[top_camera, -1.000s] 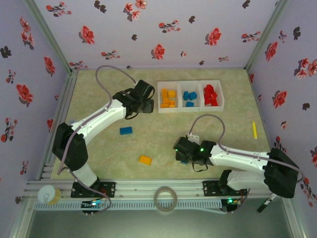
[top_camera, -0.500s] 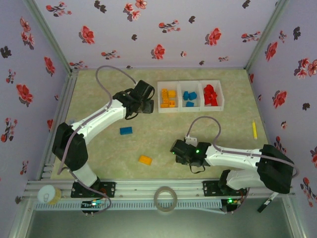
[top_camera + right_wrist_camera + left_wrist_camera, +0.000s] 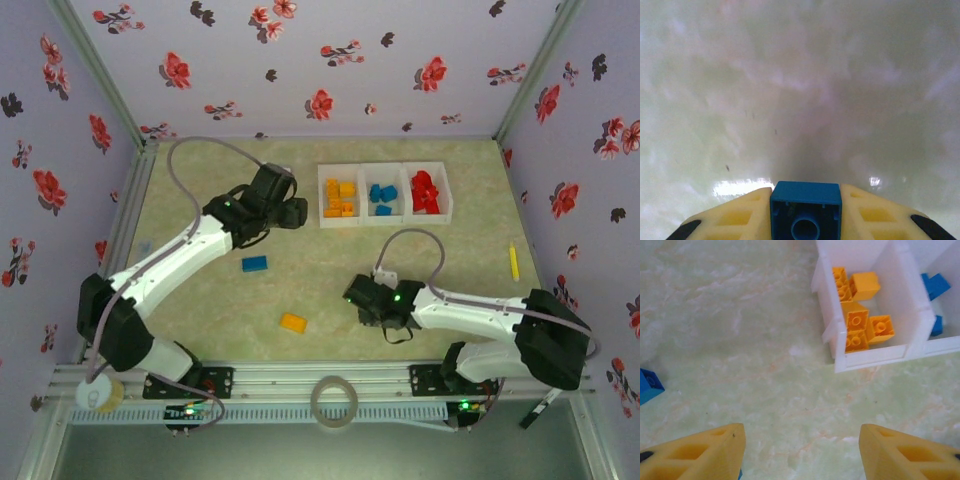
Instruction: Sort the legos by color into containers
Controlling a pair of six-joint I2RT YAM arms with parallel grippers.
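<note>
Tray [image 3: 385, 222] is mostly sorted, one blue lego [image 3: 806, 200] is clamped in the right gripper [image 3: 360, 297] over the table [image 3: 330, 270], left gripper [image 3: 801, 437] is held open and empty by the tray, and apparently only two loose blue legos [image 3: 254, 264] and a loose orange lego [image 3: 293, 322] are left.

No text, label, brand or number is legible anywhere.
</note>
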